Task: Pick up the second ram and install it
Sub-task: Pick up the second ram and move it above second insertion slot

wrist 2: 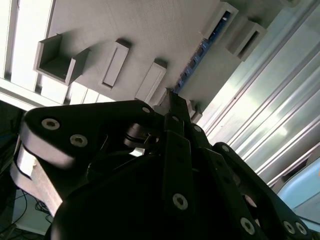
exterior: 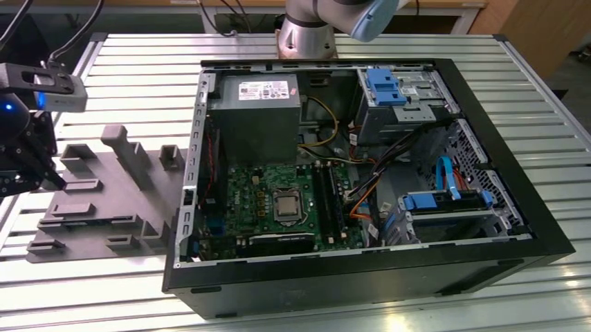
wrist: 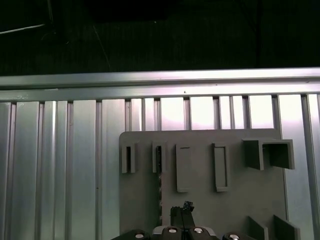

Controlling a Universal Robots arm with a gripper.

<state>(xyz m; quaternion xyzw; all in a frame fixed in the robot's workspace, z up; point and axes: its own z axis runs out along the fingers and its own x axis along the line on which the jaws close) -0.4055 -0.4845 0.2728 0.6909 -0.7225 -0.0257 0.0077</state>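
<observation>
The second ram (wrist 2: 200, 50), a long, thin, dark memory stick with a bluish edge, is seen standing on its edge in the light grey moulded tray (wrist 2: 150, 30), with one end tucked into a small slotted block of that tray. In the first wrist view it is seen edge-on as a narrow dark line (wrist: 160, 190) running down from one of the slotted blocks. The black hand (wrist 2: 179, 102) is held above the tray just beside the near end of the stick. It appears clenched, with its two tips drawn close together, and nothing is seen to be grasped between them (wrist: 181, 212). In the exterior view the hand (exterior: 41, 176) is found at the view's left, over the outer edge of the tray (exterior: 93, 235). The tray is laid flat on the ribbed silver metal table (exterior: 120, 62). Well apart from the stick, on the exterior view's right, an open black computer case (exterior: 517, 228) is laid on its side on the same table, and a green circuit board (exterior: 268, 187) with long black slot rails (exterior: 325, 197) is exposed inside it. The grey arm base (exterior: 309, 34) is mounted behind the case.
</observation>
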